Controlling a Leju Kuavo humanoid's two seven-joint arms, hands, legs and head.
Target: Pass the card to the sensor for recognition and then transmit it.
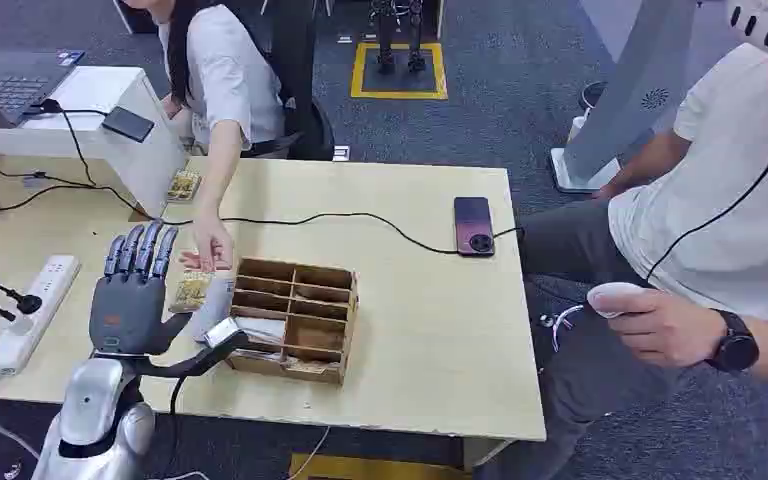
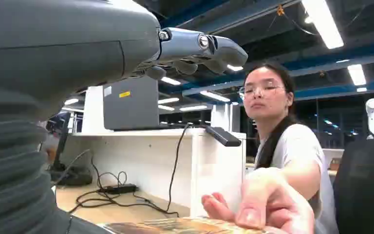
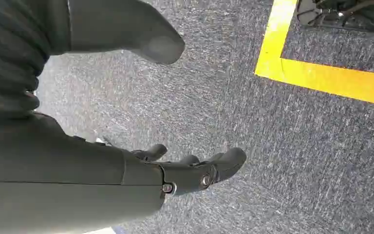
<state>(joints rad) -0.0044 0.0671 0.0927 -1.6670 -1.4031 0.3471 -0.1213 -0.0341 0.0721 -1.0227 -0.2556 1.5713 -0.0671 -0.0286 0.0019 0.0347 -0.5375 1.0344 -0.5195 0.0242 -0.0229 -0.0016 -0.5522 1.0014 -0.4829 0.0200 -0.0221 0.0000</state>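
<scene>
A gold-patterned card lies just right of my left hand, over the table by the wooden box. A person's hand reaches in from the far side and touches the card's far end. My left hand is flat, with straight fingers and the thumb stretched out sideways, gripping nothing. In the left wrist view the card sits under the person's fingertips, below my hand's fingers. My right hand hangs over grey carpet, its fingers loosely apart and holding nothing.
A compartmented wooden box stands right of my left hand. A second gold card leans against a white stand carrying a dark flat device. Cables, a power strip and a phone lie on the table. A seated person is at the right.
</scene>
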